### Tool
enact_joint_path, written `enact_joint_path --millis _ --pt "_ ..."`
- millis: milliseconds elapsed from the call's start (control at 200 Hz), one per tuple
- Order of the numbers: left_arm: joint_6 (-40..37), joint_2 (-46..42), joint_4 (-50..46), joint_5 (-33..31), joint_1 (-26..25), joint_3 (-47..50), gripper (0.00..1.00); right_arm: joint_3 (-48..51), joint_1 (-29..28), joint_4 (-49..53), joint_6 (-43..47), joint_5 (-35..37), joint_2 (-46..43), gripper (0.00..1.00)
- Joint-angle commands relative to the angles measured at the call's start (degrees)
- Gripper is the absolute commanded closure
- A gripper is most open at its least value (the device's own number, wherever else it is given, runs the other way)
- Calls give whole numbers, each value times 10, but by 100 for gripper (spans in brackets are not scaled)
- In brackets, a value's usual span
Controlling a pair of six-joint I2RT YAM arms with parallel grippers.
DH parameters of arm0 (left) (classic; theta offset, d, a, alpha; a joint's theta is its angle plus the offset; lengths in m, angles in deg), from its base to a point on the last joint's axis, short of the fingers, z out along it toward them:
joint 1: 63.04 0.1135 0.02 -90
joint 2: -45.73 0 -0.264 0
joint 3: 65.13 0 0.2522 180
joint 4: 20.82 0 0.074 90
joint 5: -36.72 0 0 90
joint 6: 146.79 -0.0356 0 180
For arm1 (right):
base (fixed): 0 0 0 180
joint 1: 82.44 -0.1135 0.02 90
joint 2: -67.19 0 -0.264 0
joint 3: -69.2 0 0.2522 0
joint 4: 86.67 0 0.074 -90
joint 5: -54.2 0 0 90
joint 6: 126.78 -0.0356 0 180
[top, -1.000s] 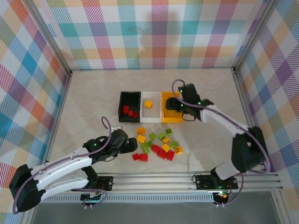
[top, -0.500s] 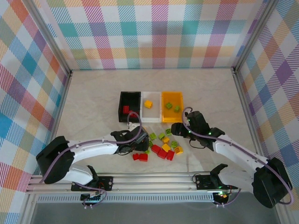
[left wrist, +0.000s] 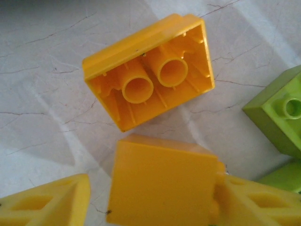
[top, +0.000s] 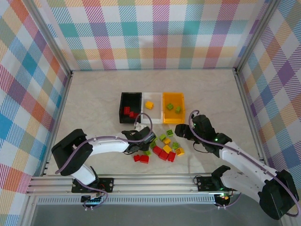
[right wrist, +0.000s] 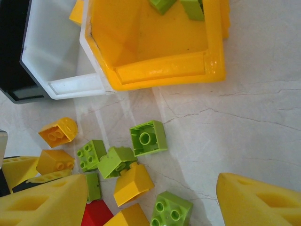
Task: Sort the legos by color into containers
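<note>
Loose legos lie in a pile [top: 162, 148] of red, yellow and lime green bricks in front of the bins. My left gripper [top: 146, 136] is at the pile's left end, open around a yellow brick [left wrist: 162, 181]. That brick touches the right finger [left wrist: 254, 202], with a gap to the left finger [left wrist: 47, 202]. An upturned yellow brick [left wrist: 148, 77] lies just beyond. My right gripper [right wrist: 153, 207] hangs partly open over green bricks [right wrist: 171, 212] and a yellow one [right wrist: 133, 183]. The black bin [top: 121, 108] holds red bricks, the white bin [top: 151, 120] a yellow one, and the orange-yellow bin [top: 164, 110] two green ones.
The three bins stand side by side mid-table, just beyond the pile. Their near rims show close ahead in the right wrist view, with the orange-yellow bin [right wrist: 169, 73] nearest. Checkered walls enclose the table, and an aluminium rail [top: 155, 181] runs along the near edge.
My right gripper came back from over the orange-yellow bin to the pile's right side. My left arm swung right and forward onto the yellow bricks at the pile's left end.
</note>
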Motion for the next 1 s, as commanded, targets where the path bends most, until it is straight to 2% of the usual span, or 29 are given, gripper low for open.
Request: enact_joint_path --millis 0,105,220,395,525,660,800,995 --pt "-5 6 6 -12 -5 -11 42 9 -4 3 -9 11 -17 27" --pt "-5 3 3 -8 -5 -13 54 12 -4 7 -12 14 -22 27" --pt "4 -25 -9 -6 -6 -5 61 14 -4 10 -14 16 -28 27" --pt "27 -132 -63 1 -7 3 63 21 -4 10 -19 16 -41 27" --pt "20 -172 -106 -15 -4 -44 63 29 -3 8 -23 16 -42 27" --pt "-4 -124 -112 -3 36 -131 62 35 -4 5 -27 16 -38 27" --pt "-31 -23 -105 16 80 -238 62 37 -4 14 -26 19 -39 27" --pt "-50 124 -143 6 122 -389 62 39 -3 28 -25 18 -51 26"
